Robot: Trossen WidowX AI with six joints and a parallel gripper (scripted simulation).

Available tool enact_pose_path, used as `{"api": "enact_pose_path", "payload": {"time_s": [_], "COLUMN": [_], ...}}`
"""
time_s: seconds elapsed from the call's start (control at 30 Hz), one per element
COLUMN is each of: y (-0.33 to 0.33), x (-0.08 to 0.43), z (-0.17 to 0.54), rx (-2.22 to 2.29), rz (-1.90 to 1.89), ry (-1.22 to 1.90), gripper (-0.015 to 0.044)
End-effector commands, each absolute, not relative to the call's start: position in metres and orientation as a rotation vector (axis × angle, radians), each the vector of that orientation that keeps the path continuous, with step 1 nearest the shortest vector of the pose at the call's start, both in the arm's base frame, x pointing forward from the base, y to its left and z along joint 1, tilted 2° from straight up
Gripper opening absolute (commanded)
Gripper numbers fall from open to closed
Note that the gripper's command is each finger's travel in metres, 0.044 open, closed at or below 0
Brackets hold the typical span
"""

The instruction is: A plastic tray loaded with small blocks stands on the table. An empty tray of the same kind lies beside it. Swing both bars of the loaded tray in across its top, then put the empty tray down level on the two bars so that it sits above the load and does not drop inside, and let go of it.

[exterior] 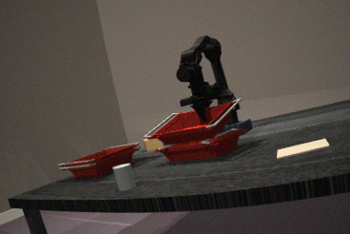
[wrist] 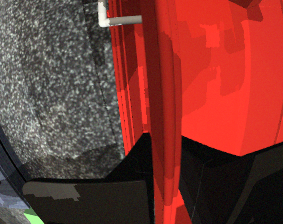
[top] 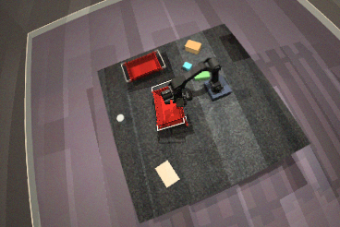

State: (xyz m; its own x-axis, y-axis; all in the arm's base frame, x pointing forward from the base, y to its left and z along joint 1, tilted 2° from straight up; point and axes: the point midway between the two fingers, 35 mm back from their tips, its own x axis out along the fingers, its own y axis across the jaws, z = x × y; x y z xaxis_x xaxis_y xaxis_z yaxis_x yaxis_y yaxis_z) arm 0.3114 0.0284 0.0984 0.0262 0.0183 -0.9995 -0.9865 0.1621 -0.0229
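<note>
3 red trays, 1 gripped.

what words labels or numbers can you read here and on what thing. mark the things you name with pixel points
None. No word, label, brand, number or sign can be read on the red trays (top: pixel 144 65) (exterior: pixel 190 153), the cream slab (top: pixel 167 173) (exterior: pixel 302 148), the white cylinder (top: pixel 120 118) (exterior: pixel 125 177) or the arm (top: pixel 199 71) (exterior: pixel 218 68).

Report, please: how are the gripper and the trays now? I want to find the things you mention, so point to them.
Gripper (top: pixel 172 96) (exterior: pixel 204 118) (wrist: pixel 156 137) shut on upper tray's wall. Upper tray (top: pixel 168 114) (exterior: pixel 183 133) (wrist: pixel 212 100) tilted, over lower tray (exterior: pixel 200 151). Lower tray's load hidden. Nothing seen blocking from above but the arm.
</note>
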Motion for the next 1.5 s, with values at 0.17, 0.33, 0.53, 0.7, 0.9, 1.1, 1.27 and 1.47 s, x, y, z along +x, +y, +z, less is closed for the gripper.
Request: {"api": "enact_pose_path", "payload": {"time_s": [0.17, 0.33, 0.53, 0.7, 0.9, 1.1, 1.27, 1.47], "y": [0.0297, 0.0298, 0.0298, 0.0298, 0.0298, 0.0298, 0.0298, 0.0298], "x": [0.3040, 0.3039, 0.3039, 0.3039, 0.3039, 0.3039, 0.3039, 0.3039], "z": [0.0863, 0.0861, 0.0861, 0.0861, 0.0861, 0.0861, 0.0861, 0.0861], "rx": [-1.072, -1.072, -1.072, -1.072, -1.072, -1.072, -1.072, -1.072], "rz": [1.093, 1.093, 1.093, 1.093, 1.093, 1.093, 1.093, 1.093], "ry": [1.262, 1.262, 1.262, 1.262, 1.262, 1.262, 1.262, 1.262], "gripper": [0.0000, 0.0000, 0.0000, 0.0000, 0.0000, 0.0000, 0.0000, 0.0000]}}
